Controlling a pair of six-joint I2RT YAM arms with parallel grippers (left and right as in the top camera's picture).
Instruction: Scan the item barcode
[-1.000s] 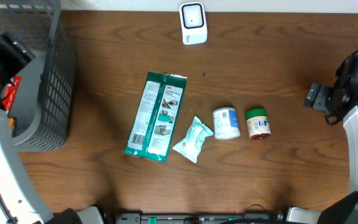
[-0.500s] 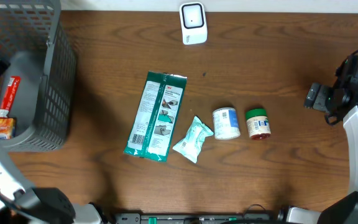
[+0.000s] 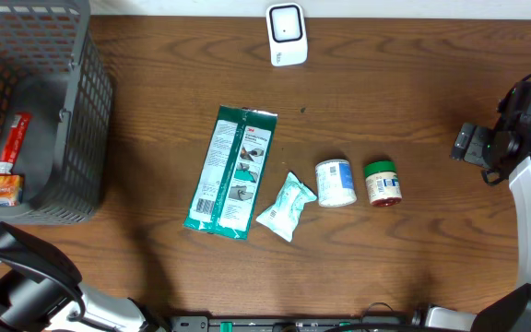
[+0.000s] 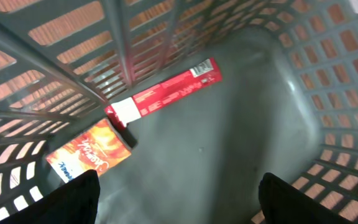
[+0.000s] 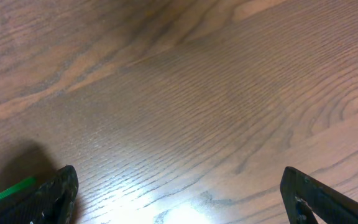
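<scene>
Lowering into the basket [image 3: 86, 138] at upper left, left gripper [image 4: 179, 205] gapes empty like right gripper [image 5: 179, 205]; another scan can follow.

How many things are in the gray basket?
2. A long red box lies on the floor of the basket, and an orange packet sits next to its end, near the wall. More could hide behind the mesh.
</scene>
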